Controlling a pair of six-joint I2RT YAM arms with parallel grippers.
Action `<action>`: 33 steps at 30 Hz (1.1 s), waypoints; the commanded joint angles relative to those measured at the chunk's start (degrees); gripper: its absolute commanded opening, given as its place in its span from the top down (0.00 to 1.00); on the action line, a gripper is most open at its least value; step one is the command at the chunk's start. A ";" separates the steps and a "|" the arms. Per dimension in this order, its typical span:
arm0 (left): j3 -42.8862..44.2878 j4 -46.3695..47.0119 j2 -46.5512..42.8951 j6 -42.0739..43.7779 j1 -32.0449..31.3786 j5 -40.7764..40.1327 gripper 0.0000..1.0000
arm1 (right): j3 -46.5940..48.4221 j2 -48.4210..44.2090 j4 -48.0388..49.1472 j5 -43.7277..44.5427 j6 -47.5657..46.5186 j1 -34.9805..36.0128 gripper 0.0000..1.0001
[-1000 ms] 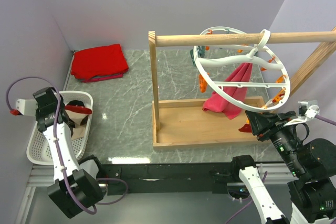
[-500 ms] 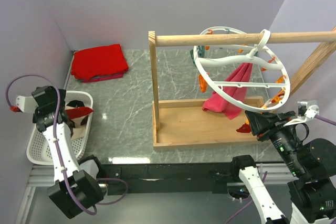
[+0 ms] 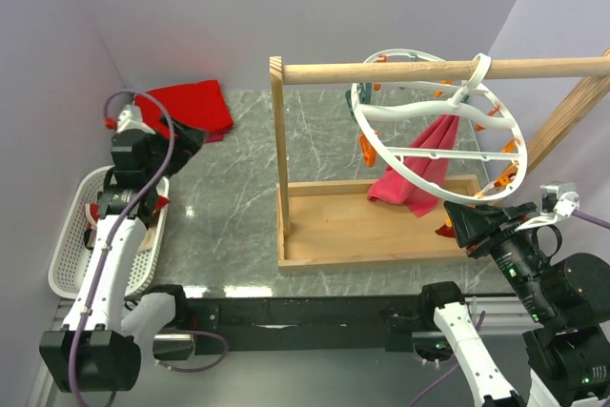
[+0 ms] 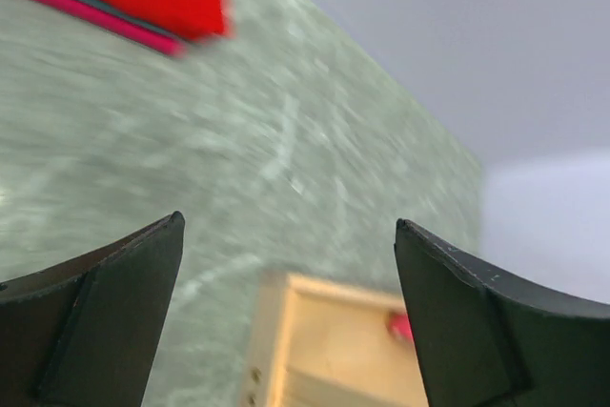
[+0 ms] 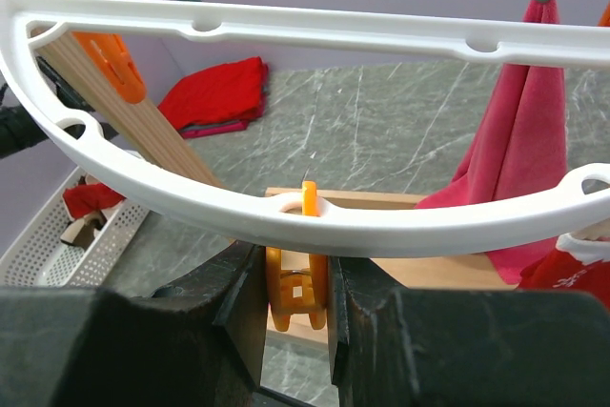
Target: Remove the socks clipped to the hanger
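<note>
While the left gripper (image 4: 288,226) hovers over the grey marbled table (image 3: 238,207) with its fingers spread wide and empty, the right gripper (image 5: 297,283) is clamped on a small orange plastic peg (image 5: 297,300) beneath the large white plastic ring hanger (image 3: 381,145), which stands at 3 o'clock. A limp pink fabric sock (image 3: 419,173) hangs within the ring, and a red-and-white sock (image 3: 446,229) hangs at its 6 o'clock edge.

folded red cloth (image 3: 195,102), white basket (image 3: 62,264), wooden frame (image 3: 381,71)
</note>
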 commanded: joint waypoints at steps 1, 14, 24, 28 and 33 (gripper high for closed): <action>-3.61 8.61 -1.74 1.93 -7.02 14.33 0.04 | 1.69 0.49 -0.39 -0.21 0.10 0.34 1.00; -18.80 32.14 -24.22 -1.88 -25.51 31.88 0.07 | -1.65 0.14 1.72 -1.53 0.89 0.34 1.00; -15.76 41.69 -13.98 4.64 -54.91 18.19 0.11 | -0.69 0.76 2.69 -4.69 3.00 0.34 1.00; -9.36 41.14 -3.26 14.57 -76.51 1.29 0.14 | 1.16 1.20 3.03 -7.41 4.58 0.34 1.00; -1.97 44.73 14.84 24.51 -88.07 -16.38 0.10 | 2.39 1.20 4.09 -10.93 7.39 0.34 1.00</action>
